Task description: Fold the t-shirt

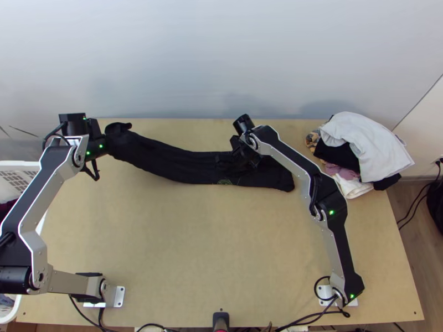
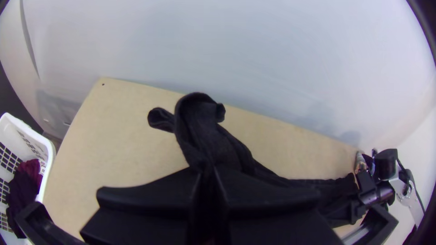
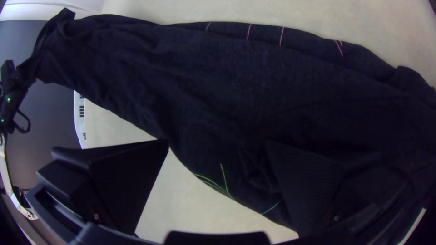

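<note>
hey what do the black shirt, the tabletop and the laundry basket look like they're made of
The shirt looks like soft matte knit, perhaps cotton: it creases and drapes loosely. The tabletop seems to be wood or a wood-based board, tan and plain with little shine. The basket is probably molded plastic, white and smooth, with a grid of openings in its wall.
</note>
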